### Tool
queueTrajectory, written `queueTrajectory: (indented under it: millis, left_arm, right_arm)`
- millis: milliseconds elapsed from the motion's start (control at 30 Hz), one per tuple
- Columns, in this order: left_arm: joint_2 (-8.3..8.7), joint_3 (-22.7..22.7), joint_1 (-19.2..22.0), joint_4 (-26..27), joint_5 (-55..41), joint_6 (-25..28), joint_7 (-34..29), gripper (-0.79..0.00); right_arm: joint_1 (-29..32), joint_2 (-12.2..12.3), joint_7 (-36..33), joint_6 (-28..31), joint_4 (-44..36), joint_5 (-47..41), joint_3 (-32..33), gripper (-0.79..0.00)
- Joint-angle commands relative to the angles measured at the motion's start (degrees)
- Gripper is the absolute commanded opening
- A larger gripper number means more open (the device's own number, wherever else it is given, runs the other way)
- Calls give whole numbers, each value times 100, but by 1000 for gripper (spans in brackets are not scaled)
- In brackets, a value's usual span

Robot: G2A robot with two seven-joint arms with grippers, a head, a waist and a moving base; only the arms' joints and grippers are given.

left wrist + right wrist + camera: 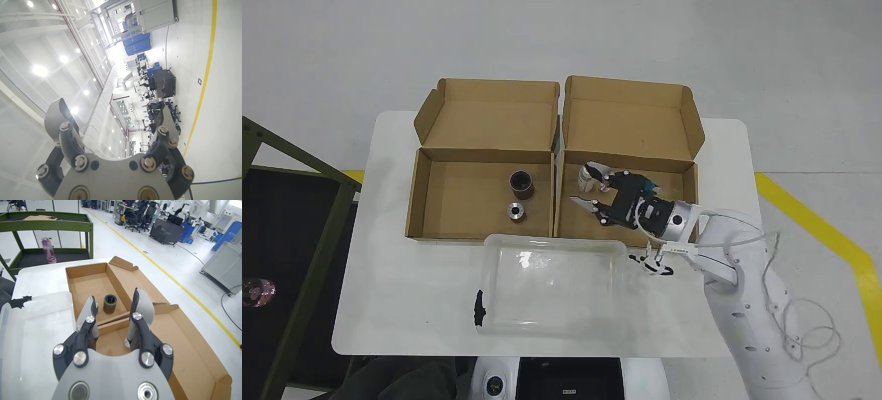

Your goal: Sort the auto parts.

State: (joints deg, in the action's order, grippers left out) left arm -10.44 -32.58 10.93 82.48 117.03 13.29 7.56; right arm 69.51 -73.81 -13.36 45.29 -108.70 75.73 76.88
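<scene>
Right gripper [114, 294]: fingers spread, empty, above an open brown cardboard box [189, 332]. A small pale object [127, 342] on its floor is half hidden by one finger; its kind cannot be told. A dark upright metal cylinder [521, 183] and a small silvery round part [514, 210] are contained in the neighbouring cardboard box [418, 195]. Left gripper [111, 105]: fingers spread, empty.

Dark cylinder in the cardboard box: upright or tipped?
Upright. The dark cylinder stands on end on the cardboard box floor, bore facing up; from above it reads as a ring.
</scene>
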Motion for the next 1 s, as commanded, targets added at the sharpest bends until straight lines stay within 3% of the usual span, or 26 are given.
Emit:
queueTrajectory:
  millis: [0, 733, 867, 967]
  left_arm:
    - [0, 0, 0, 0, 0, 0, 0, 0]
    - [0, 0, 0, 0, 0, 0, 0, 0]
    - [0, 0, 0, 0, 0, 0, 0, 0]
    - [0, 0, 0, 0, 0, 0, 0, 0]
  right_arm:
    - [220, 39, 194, -28, -38, 15, 274, -428]
    - [2319, 277, 2188, -816, -294, 269, 2185, -394]
    - [2667, 299, 2610, -873, -237, 380, 2398, -320]
    - [2895, 314, 2962, -940, -228, 562, 2522, -191]
